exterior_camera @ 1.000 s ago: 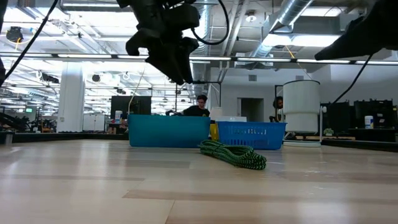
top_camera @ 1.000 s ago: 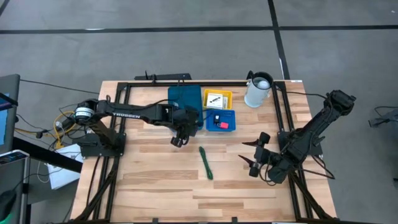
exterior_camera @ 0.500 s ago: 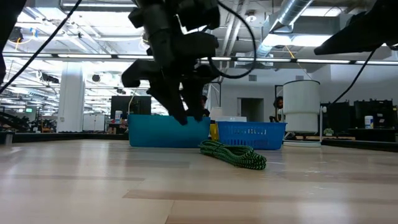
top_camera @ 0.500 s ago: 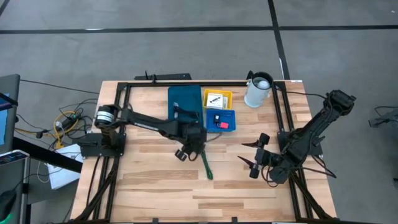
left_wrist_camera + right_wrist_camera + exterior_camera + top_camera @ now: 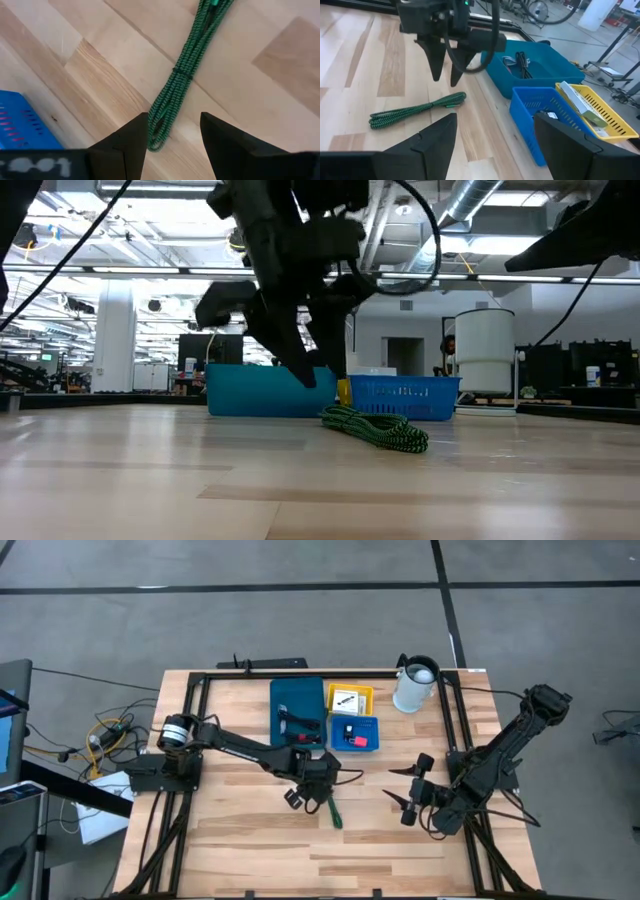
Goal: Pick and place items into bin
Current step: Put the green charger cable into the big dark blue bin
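I see the left claw point(image 5: 312, 792), fingers spread, poised above one end of a green cord point(image 5: 331, 804) lying on the table point(image 5: 240, 840) in front of the trays point(image 5: 300, 700). The right claw point(image 5: 408, 798) waits spread, well apart.

Setting: robotics lab in an open industrial hall. Evidence: exposed silver ductwork point(image 5: 470, 220) at 1 o'clock overhead, strip lighting, grey concrete floor point(image 5: 300, 620), framed wooden test table point(image 5: 250, 840), loose cabling point(image 5: 100, 735) at 9 o'clock.

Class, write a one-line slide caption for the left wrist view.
Left gripper hangs open above one end of the coiled green cord on the wooden table, blue tray at the edge.
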Action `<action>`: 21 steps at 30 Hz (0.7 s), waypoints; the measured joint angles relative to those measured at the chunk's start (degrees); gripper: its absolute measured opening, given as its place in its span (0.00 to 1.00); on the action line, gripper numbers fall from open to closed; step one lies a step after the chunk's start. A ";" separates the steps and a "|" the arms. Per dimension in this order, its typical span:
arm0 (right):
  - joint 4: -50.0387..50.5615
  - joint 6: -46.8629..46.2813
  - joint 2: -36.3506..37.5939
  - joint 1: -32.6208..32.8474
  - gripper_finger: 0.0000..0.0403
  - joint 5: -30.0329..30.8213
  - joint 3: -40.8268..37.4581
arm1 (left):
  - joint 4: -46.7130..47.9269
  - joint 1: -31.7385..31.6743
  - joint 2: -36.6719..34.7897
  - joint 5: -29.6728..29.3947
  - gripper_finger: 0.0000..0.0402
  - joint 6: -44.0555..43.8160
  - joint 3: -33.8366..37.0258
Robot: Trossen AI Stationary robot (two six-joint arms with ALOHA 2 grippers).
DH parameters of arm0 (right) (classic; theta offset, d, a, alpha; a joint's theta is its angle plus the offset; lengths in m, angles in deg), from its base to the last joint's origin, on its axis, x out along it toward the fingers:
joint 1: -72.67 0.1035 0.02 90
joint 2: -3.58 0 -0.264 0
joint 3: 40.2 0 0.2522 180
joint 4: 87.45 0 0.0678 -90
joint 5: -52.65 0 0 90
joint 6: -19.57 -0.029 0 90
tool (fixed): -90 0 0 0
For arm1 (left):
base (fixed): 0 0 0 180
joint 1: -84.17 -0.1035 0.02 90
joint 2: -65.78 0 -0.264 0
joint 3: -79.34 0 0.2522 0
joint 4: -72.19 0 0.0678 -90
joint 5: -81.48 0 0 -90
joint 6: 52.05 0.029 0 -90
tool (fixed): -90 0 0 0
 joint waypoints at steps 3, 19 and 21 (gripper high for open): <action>0.11 -0.09 0.00 0.00 0.65 -0.02 0.00 | -0.39 0.00 0.91 -0.54 0.43 1.34 0.00; -0.11 -0.20 0.02 -0.02 0.65 -0.07 0.02 | -1.09 -0.40 6.49 -0.10 0.38 0.60 -1.42; -0.13 -0.20 0.02 -0.02 0.65 -0.07 0.02 | -0.27 -0.38 6.46 -0.68 0.33 -0.45 -1.54</action>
